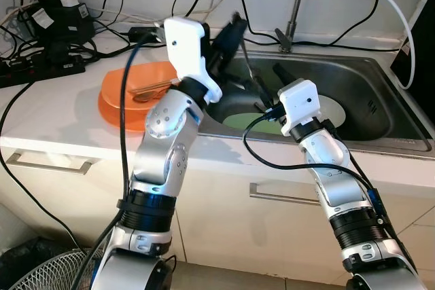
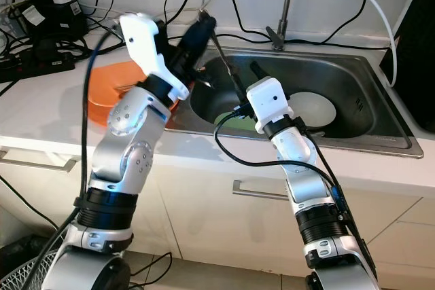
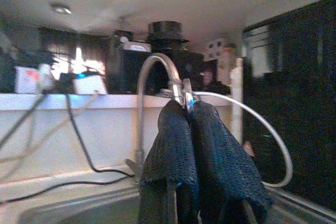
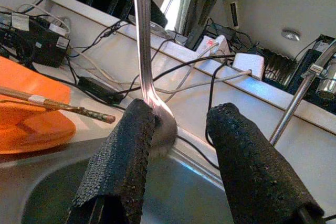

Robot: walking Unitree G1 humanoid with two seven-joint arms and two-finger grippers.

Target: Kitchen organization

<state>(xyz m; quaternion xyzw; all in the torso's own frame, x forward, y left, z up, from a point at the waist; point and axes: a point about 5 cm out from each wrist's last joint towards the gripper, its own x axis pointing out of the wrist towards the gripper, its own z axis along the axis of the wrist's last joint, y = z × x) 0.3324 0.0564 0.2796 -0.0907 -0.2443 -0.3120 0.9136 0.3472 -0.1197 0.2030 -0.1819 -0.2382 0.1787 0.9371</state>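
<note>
Your biggest risk is the spoon (image 4: 143,51) dropping into the sink (image 1: 367,83). The left gripper (image 1: 230,37), near the upper centre of the left eye view, pinches the handle tip with its fingers closed tight together; in the left wrist view only a sliver of metal shows between the pads. That is a thin hold on a long, smooth lever.

The right gripper (image 4: 181,156) sits lower, near the frame's centre in the head views, with its fingers spread wide. In the right wrist view one finger (image 4: 118,161) touches the spoon's bowl while the other stands well apart. If you close it off-centre, or push sideways first, you could twist the spoon out of the left grip. I judge this to be a hand-over, so release the left only once the right has closed.

The spoon is slim polished steel, hanging steeply from upper centre down toward the basin. Below it lie a green plate (image 1: 253,121) and a white plate (image 1: 333,110); an orange plate (image 1: 126,93) with chopsticks (image 4: 52,106) sits at left.
</note>
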